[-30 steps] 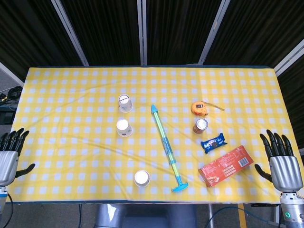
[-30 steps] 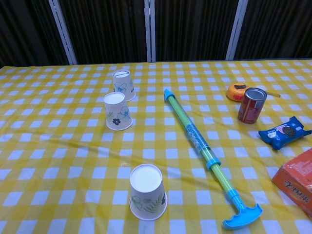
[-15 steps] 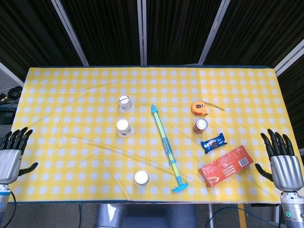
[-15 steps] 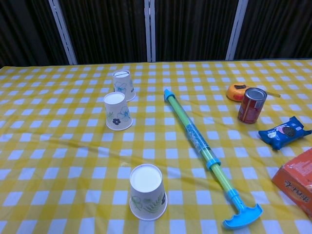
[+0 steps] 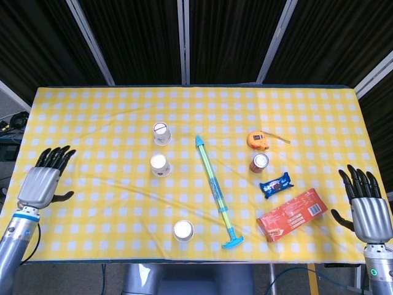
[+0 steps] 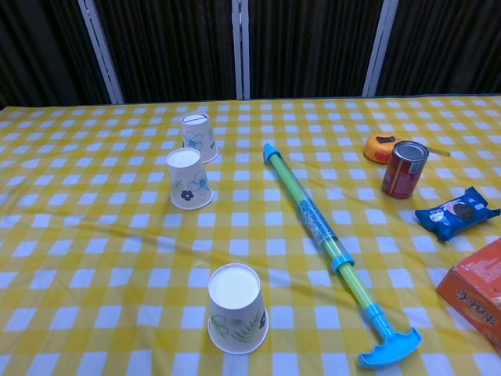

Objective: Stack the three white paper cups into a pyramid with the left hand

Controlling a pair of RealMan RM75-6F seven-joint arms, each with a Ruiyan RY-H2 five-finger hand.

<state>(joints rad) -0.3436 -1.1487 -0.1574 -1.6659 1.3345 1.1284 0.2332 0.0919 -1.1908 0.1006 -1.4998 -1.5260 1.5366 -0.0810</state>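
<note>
Three white paper cups stand upside down on the yellow checked table. The far cup [image 5: 162, 133] [image 6: 198, 137] and the middle cup [image 5: 160, 165] [image 6: 188, 189] sit close together. The near cup [image 5: 183, 231] [image 6: 236, 317] stands apart by the front edge. My left hand [image 5: 43, 183] hovers over the table's left side, fingers spread, holding nothing, well left of the cups. My right hand [image 5: 369, 212] is open at the right edge. Neither hand shows in the chest view.
A long blue-green water pump toy [image 5: 216, 190] [image 6: 333, 253] lies diagonally right of the cups. Further right are an orange tape measure [image 5: 258, 141], a can [image 5: 259, 163], a blue snack pack [image 5: 276, 185] and a red box [image 5: 292, 214].
My left hand has moved right, from off the left edge to over the table. The right hand dropped slightly. The cups have not moved.
</note>
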